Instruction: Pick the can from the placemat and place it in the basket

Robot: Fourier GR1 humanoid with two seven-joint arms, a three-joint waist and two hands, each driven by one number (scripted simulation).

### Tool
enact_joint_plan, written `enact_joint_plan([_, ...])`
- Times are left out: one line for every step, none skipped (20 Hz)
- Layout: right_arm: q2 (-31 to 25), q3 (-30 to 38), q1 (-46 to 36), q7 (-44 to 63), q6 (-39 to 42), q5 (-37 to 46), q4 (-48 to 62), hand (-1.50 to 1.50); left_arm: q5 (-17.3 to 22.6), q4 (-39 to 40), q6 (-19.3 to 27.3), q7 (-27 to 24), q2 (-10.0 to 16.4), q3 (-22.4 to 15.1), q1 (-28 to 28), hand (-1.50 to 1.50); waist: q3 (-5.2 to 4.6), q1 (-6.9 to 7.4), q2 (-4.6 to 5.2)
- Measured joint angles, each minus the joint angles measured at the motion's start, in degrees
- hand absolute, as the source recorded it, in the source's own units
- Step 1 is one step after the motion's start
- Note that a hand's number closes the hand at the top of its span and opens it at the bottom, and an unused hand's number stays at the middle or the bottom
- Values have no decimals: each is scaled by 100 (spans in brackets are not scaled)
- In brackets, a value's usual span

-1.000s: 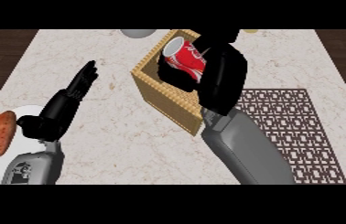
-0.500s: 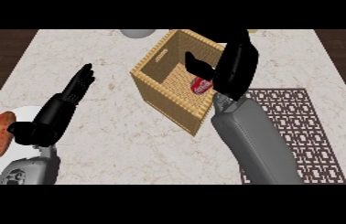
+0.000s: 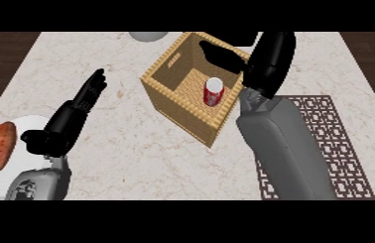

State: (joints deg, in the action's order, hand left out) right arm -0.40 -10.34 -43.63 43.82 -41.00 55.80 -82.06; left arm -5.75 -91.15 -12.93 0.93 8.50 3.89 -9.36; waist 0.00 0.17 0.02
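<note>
Can (image 3: 213, 91): red body, pale top, standing upright on the floor inside the wicker basket (image 3: 174, 109), close to the basket's right-hand wall. Cannot tell whether it touches that wall. No finger is on it.

Right hand (image 3: 267, 63): above the basket's far right corner and higher than the can. It is spread wide, the thumb reaching out over the basket's opening and the fingers bent over to the left, across the basket's far side. It holds nothing. Its grey forearm (image 3: 287, 148) runs down from the basket's right side and covers the far-left corner and a strip down the middle of the brown lattice placemat (image 3: 326, 138), which lies just right of the basket.

Left hand (image 3: 64, 124): well left of the basket, above the marble counter (image 3: 132, 152). Fingers are straight and together, tips toward the far edge, and it holds nothing.

Other items: a white plate (image 3: 26, 124), farther left of the basket than the left hand, cut off by the view's edge, with an orange-brown item (image 3: 4, 144) on it, too cropped to identify. A pale grey bowl (image 3: 149, 36) sits just beyond the basket's far left corner.
</note>
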Motion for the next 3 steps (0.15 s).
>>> enact_joint_plan([-3,110,26,-12,-27,-92,-92,-150,14,-7,2,17,1,14,-21,0,0,-5,-1])
enact_joint_plan([-3,186,129,-12,-40,-207,-261,-150,86,5,-50,57,62,88,-75,0,0,-20,-5])
enact_joint_plan([-55,306,153,-23,-29,-359,-354,-150,83,-38,-59,66,73,87,-43,0,1,-18,-6])
